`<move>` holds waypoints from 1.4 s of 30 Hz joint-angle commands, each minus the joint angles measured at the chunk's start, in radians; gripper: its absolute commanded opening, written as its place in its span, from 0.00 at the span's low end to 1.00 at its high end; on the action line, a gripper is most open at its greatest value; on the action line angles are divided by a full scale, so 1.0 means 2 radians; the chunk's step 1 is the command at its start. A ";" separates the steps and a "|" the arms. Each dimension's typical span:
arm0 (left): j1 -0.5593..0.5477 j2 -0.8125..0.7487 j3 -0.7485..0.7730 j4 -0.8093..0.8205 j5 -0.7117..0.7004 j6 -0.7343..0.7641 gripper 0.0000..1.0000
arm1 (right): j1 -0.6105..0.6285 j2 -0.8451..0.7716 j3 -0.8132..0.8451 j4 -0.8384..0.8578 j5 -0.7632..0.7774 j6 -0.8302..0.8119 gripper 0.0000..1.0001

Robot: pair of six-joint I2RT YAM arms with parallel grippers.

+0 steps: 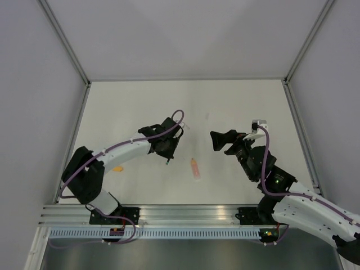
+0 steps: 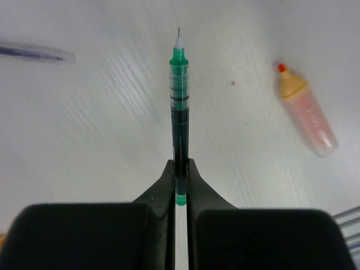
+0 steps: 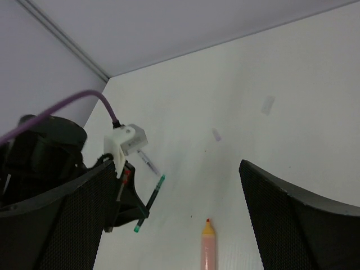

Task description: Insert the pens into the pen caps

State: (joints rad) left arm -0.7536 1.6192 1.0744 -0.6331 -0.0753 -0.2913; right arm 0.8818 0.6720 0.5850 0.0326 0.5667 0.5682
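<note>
The left gripper [image 2: 180, 169] has its jaws shut on the green pen [image 2: 179, 95]. They pinch it close to the rear end, so most of the barrel and the needle tip stick out toward the top of the wrist frame. The right gripper [image 3: 175, 169] hangs with its jaws wide apart and nothing in them.

The orange pen [image 2: 306, 112] lies loose on the table at the right of the left wrist view. From above it sits between the two grippers and a little lower in the frame. A clear tube [image 2: 34, 52] with a dark streak lies at the upper left. It may be a cap, but the view is too soft to tell. The orange cap [image 1: 117, 168] rests at the lower left of the overhead view, just beside the left arm. No teal cap is clearly visible.

The main risk is the rear-end hold. With that much overhang, the pen could pivot between the pads when pressed into a cap, and the fine tip could bend against a rim. An unheld cap would probably skid away.

The table [image 1: 236, 101] has bare room across the upper half of the overhead frame. Walls and metal posts close it in at left, right and top.
</note>
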 commanded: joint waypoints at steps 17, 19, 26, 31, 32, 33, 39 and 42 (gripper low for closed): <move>-0.001 -0.244 -0.115 0.234 0.291 -0.080 0.02 | 0.001 0.087 -0.033 0.133 -0.182 0.053 0.84; -0.001 -0.243 -0.117 0.234 0.292 -0.082 0.02 | 0.001 0.099 -0.033 0.142 -0.192 0.052 0.82; -0.001 -0.249 -0.133 0.260 0.307 -0.091 0.02 | 0.001 0.145 -0.030 0.160 -0.213 0.058 0.74; -0.001 -0.252 -0.135 0.274 0.316 -0.100 0.02 | 0.001 0.157 -0.036 0.182 -0.233 0.066 0.55; 0.000 -0.254 -0.134 0.277 0.315 -0.102 0.02 | 0.000 0.157 -0.040 0.193 -0.240 0.067 0.45; -0.001 -0.254 -0.135 0.279 0.315 -0.103 0.02 | 0.001 0.155 -0.043 0.199 -0.243 0.069 0.40; -0.001 -0.257 -0.135 0.299 0.321 -0.114 0.02 | 0.001 0.150 -0.049 0.215 -0.252 0.076 0.00; -0.001 -0.256 -0.131 0.300 0.327 -0.113 0.33 | 0.001 0.146 -0.055 0.224 -0.250 0.080 0.00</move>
State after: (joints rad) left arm -0.7559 1.1378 0.8009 -0.1062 0.5346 -0.4797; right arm 0.8856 0.9783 0.4938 0.4503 0.0681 0.7300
